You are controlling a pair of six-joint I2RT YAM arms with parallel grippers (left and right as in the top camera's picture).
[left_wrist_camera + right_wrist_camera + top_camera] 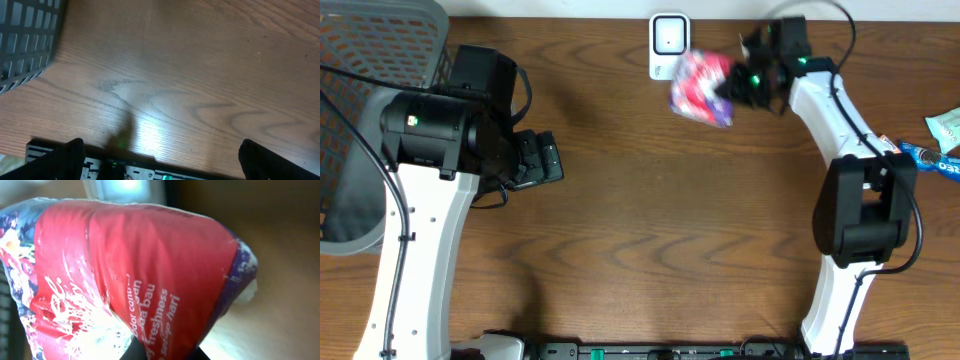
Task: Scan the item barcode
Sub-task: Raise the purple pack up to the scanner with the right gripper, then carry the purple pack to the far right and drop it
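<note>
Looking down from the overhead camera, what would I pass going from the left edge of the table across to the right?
grey mesh basket → left gripper, open → white scanner → red pouch → right gripper, shut on the pouch → teal packet

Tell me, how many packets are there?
4: red packet in the right gripper by the scanner; green packet and blue packet at the right edge, with a part-hidden orange packet beside them. More may hide.
</note>
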